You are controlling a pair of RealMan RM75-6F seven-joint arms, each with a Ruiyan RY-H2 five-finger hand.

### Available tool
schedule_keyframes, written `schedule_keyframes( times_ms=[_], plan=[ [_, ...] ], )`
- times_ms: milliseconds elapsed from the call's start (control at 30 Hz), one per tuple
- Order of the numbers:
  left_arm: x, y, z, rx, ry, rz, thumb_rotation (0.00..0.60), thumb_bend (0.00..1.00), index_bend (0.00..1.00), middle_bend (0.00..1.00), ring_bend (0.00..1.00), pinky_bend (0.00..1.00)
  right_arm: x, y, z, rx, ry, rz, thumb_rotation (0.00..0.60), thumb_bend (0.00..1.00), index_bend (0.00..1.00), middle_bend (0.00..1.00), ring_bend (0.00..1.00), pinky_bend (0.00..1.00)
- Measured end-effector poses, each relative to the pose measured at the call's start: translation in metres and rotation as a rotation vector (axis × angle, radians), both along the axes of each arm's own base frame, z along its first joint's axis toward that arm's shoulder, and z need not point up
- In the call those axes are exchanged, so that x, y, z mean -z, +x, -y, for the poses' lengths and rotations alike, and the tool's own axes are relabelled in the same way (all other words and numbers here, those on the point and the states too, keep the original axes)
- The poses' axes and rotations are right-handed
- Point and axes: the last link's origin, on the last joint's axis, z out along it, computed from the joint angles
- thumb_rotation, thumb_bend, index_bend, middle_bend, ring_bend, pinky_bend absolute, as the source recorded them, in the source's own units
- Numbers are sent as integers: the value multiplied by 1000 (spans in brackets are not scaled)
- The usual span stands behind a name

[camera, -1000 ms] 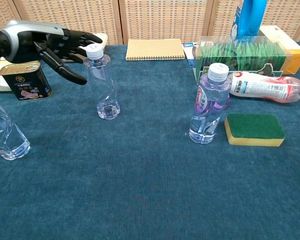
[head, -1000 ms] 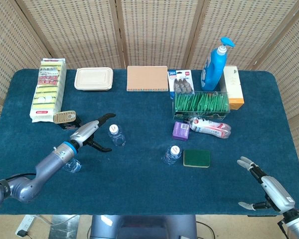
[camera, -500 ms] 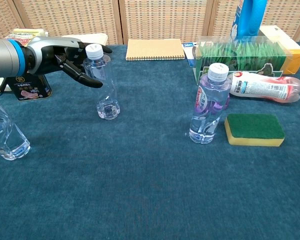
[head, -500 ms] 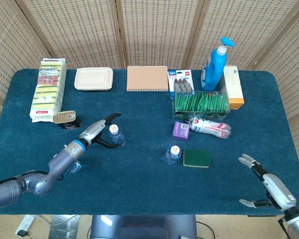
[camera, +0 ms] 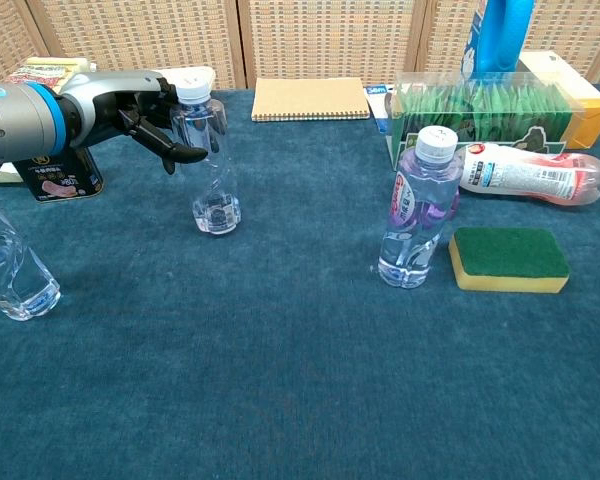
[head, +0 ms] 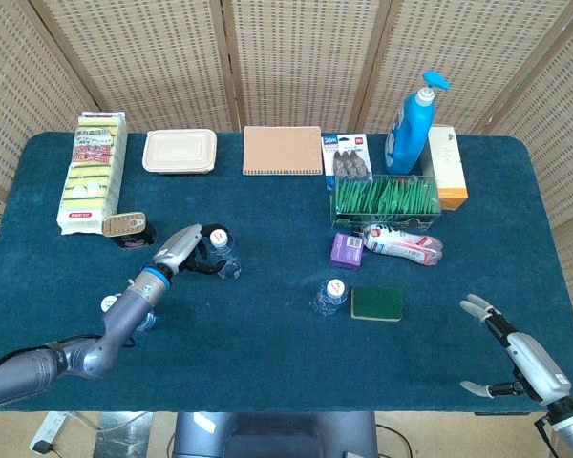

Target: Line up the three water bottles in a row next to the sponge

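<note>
The left hand (camera: 145, 112) curls around the middle bottle (camera: 209, 160), fingers not clearly clamped; next, grip firmly and carry it toward the sponge (camera: 508, 259).

The bench (head: 267, 334) is covered in deep blue cloth with a faint nap. The sponge (camera: 508, 258) has a dark green top over a yellow body. All three water bottles are clear with white caps: the one beside the sponge (camera: 416, 208) shows a violet tint through it, the middle one (camera: 207, 155) and the left one (camera: 10, 270) look colourless. The left hand (camera: 130, 110) has a silver-grey shell, black fingers (camera: 175, 152) and a blue band at the wrist. The right hand (head: 520, 358) is pale grey. The dispenser bottle (head: 411, 119) is bright blue, the notebook (head: 283, 150) tan, the small box (head: 347, 251) purple, the sachets (head: 387, 196) green, and the screen (head: 296, 57) woven beige.
</note>
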Motion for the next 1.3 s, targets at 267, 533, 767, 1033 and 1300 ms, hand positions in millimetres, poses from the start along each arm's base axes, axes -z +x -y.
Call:
schedule_keyframes(
  times_ms=[267,533,767,1033,1300],
  plan=[
    [-10,5,8,27,20,-2,600,414,534,487,337,487,1,1,-1,-5,-1,-1,600,44,76,1,0,122],
    [-22,20,21,86,4,0,600,414,543,495,345,488,0,2,-1,-4,-8,-1,600,45,75,1,0,121],
    [-29,45,45,193,-58,-12,600,409,543,495,345,487,0,2,-2,-6,-11,1,600,44,75,1,0,121],
    [-17,73,65,328,-89,-71,600,411,544,495,345,484,-2,2,-2,-5,-16,6,600,44,75,1,0,122],
    [22,101,70,360,-105,-35,600,411,543,495,345,480,-8,-1,-2,4,-41,4,600,44,85,1,0,121]
  ],
)
